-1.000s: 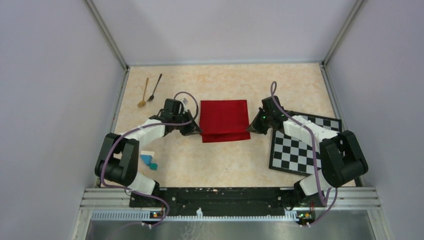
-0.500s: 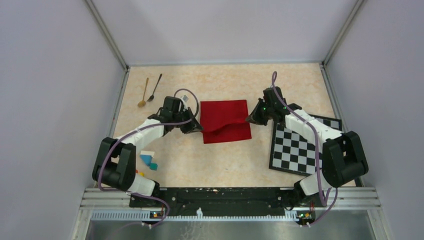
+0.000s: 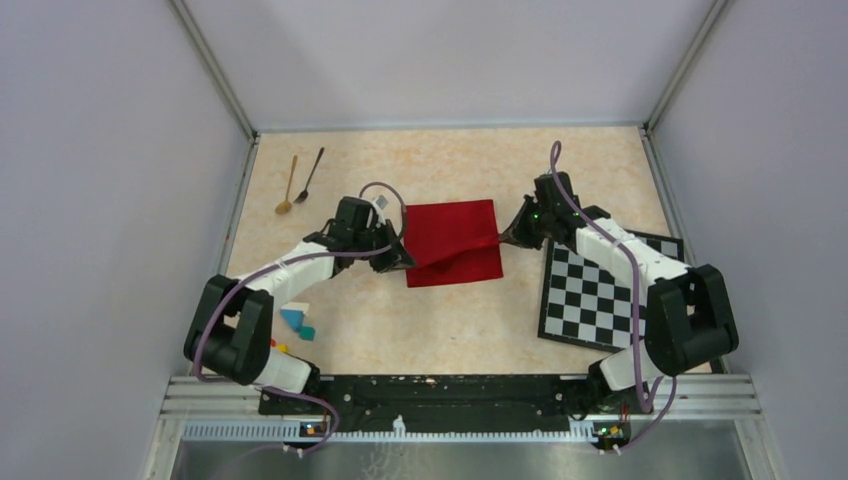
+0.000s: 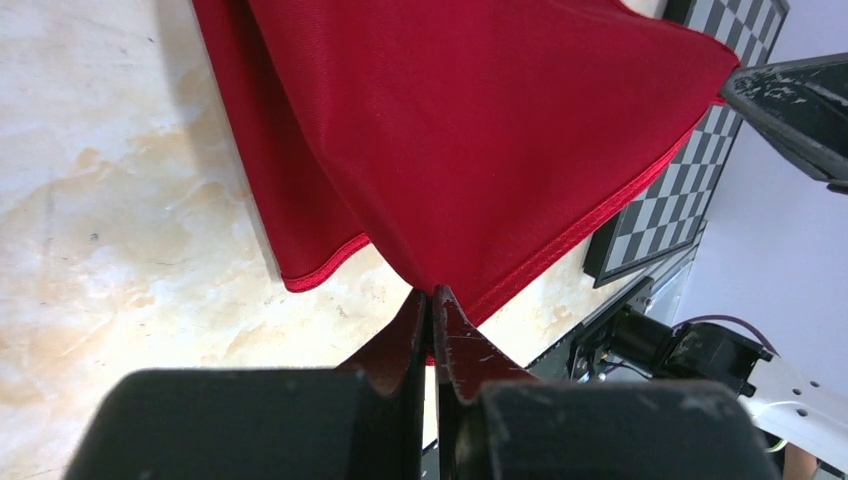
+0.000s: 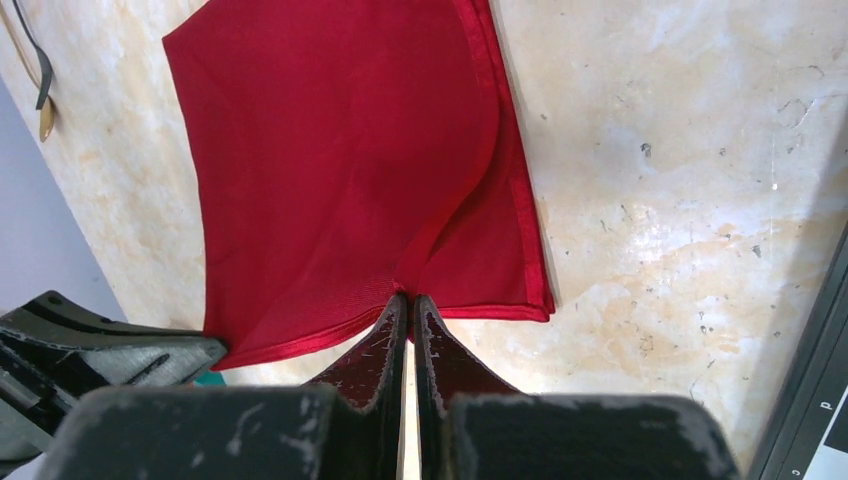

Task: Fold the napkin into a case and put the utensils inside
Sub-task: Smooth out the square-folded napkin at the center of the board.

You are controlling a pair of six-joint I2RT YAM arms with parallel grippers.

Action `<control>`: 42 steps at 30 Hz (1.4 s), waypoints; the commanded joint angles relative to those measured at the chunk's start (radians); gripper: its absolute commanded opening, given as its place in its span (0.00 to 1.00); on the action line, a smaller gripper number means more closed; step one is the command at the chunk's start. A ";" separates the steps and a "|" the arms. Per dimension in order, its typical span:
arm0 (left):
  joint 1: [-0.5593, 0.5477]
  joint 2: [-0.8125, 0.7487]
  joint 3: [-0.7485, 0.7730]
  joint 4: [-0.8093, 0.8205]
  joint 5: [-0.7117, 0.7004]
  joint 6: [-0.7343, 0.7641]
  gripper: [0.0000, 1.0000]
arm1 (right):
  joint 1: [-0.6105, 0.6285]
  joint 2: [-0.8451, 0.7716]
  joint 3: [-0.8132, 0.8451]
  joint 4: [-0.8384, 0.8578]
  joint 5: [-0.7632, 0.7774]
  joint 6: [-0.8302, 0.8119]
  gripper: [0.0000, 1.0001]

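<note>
Pinching the napkin (image 3: 452,232) from both sides, the two grippers hold one layer of it lifted off the counter (image 3: 450,160) near the middle of the top view. From above, the left gripper (image 3: 404,262) sits at the cloth's lower left corner. The right gripper (image 3: 503,240) is at its right edge, a little higher in the frame. The raised layer sags in a diagonal fold between them over a flat red layer. That view cannot show how the jaws stand.

The left wrist view does. There the fingers meet almost tip to tip at lower centre, clamped on a corner of the hemmed cloth. The cloth rises as a taut sheet toward the upper right, where the other gripper's dark finger enters the frame. A second layer lies on the counter beneath. The right wrist view shows its own fingers likewise closed to a sliver on a pinch of red fabric, with the lifted layer curving over the flat one.

Only the top view shows the utensils whole. The gold spoon (image 3: 288,186) and black spoon (image 3: 309,176) lie side by side at the counter's upper left, well apart from the napkin. The right wrist view catches just a bit of them at its upper left edge. The chequered mat (image 3: 600,290) lies at right, partly under the right arm, and small coloured blocks (image 3: 296,320) sit at lower left.
</note>
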 commanded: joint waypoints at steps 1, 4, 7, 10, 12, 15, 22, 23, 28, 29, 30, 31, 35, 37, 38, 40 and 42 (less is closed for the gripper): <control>-0.019 0.026 -0.023 0.057 -0.007 -0.013 0.07 | -0.018 -0.018 -0.010 0.020 0.018 -0.027 0.00; -0.019 0.030 -0.039 0.056 -0.027 -0.010 0.07 | -0.019 -0.003 -0.030 0.041 0.001 -0.026 0.00; -0.018 0.039 -0.035 0.045 -0.051 0.007 0.07 | -0.019 0.016 -0.054 0.070 -0.019 -0.024 0.00; -0.017 0.058 -0.026 0.031 -0.069 0.020 0.07 | -0.019 0.032 -0.062 0.084 -0.027 -0.025 0.00; -0.016 0.065 -0.025 0.030 -0.074 0.028 0.06 | -0.019 0.039 -0.066 0.090 -0.031 -0.026 0.00; -0.012 0.071 -0.027 0.026 -0.088 0.035 0.06 | -0.018 0.048 -0.074 0.103 -0.037 -0.026 0.00; 0.001 0.079 -0.038 0.037 -0.067 0.035 0.06 | -0.020 0.067 -0.096 0.123 -0.035 -0.025 0.00; 0.002 0.081 -0.043 0.042 -0.064 0.034 0.06 | -0.018 0.071 -0.098 0.128 -0.036 -0.026 0.00; 0.001 0.090 -0.053 0.051 -0.062 0.037 0.06 | -0.019 0.083 -0.109 0.142 -0.036 -0.027 0.00; 0.002 0.092 -0.053 0.050 -0.058 0.037 0.07 | -0.020 0.085 -0.111 0.143 -0.038 -0.031 0.00; 0.001 0.092 -0.054 0.046 -0.057 0.039 0.10 | -0.019 0.087 -0.113 0.136 -0.040 -0.037 0.00; 0.001 0.089 -0.054 0.038 -0.057 0.046 0.15 | -0.019 0.084 -0.116 0.125 -0.043 -0.045 0.00; 0.003 0.003 -0.032 -0.067 -0.088 0.098 0.46 | -0.018 0.021 -0.078 -0.015 -0.057 -0.138 0.30; 0.003 -0.067 -0.015 -0.126 -0.122 0.128 0.58 | -0.018 -0.038 -0.020 -0.100 -0.028 -0.243 0.44; 0.003 -0.083 -0.006 -0.144 -0.132 0.135 0.61 | -0.017 -0.058 0.007 -0.141 -0.017 -0.286 0.49; 0.004 -0.090 0.004 -0.146 -0.121 0.139 0.64 | -0.018 -0.059 0.040 -0.181 -0.035 -0.354 0.53; 0.004 -0.064 0.003 -0.099 -0.057 0.125 0.63 | -0.018 -0.033 0.037 -0.137 -0.110 -0.380 0.53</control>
